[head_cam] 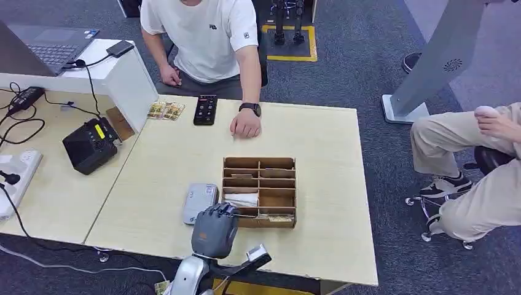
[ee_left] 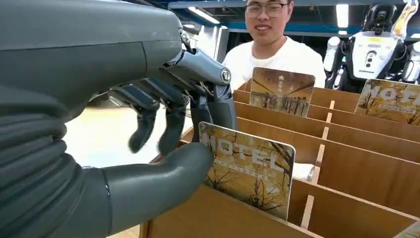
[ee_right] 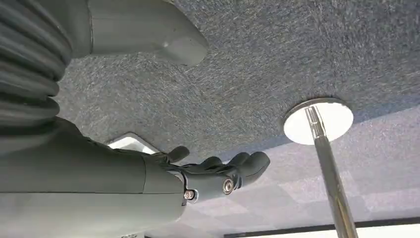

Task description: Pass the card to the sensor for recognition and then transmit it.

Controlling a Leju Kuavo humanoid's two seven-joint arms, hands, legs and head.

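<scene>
Printed across the card in pale letters is "HOTEL", over a picture of bare trees on a brownish ground; the same lettering is partly seen on another card standing farther back in the wooden divider box. The first card stands upright in the box's nearest compartment and is pinched by the left hand, thumb against its face, fingers curled behind it. The right hand is seen over grey carpet, fingers loosely extended, nothing held.
</scene>
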